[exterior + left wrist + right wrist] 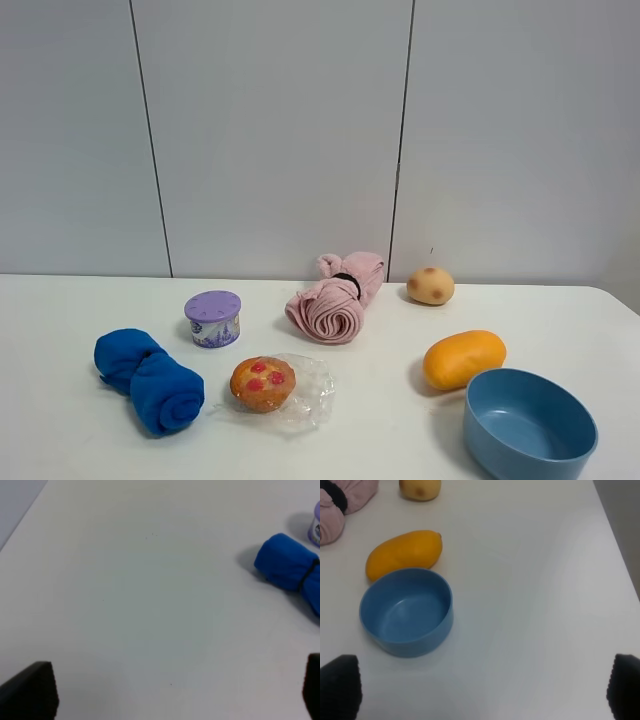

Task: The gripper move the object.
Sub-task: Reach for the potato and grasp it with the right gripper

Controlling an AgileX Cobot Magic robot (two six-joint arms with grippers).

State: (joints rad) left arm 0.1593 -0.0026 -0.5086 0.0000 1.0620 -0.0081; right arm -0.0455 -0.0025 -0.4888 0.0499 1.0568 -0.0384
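The tan potato-like object (430, 286) with reddish-brown spots sits at the back right of the white table, near the wall; it also shows in the right wrist view (420, 489). Neither gripper appears in the exterior high view. In the left wrist view my left gripper (170, 700) is open and empty over bare table, with only its black fingertips (30, 692) showing. In the right wrist view my right gripper (482, 700) is open and empty, fingertips (340, 687) wide apart, well short of the object.
A smooth orange oval (463, 359) lies beside a blue bowl (529, 425) at the front right. A rolled pink cloth (335, 298), a purple lidded cup (212, 319), a blue rolled cloth (147, 380) and an orange muffin (263, 383) on clear plastic stand across the table.
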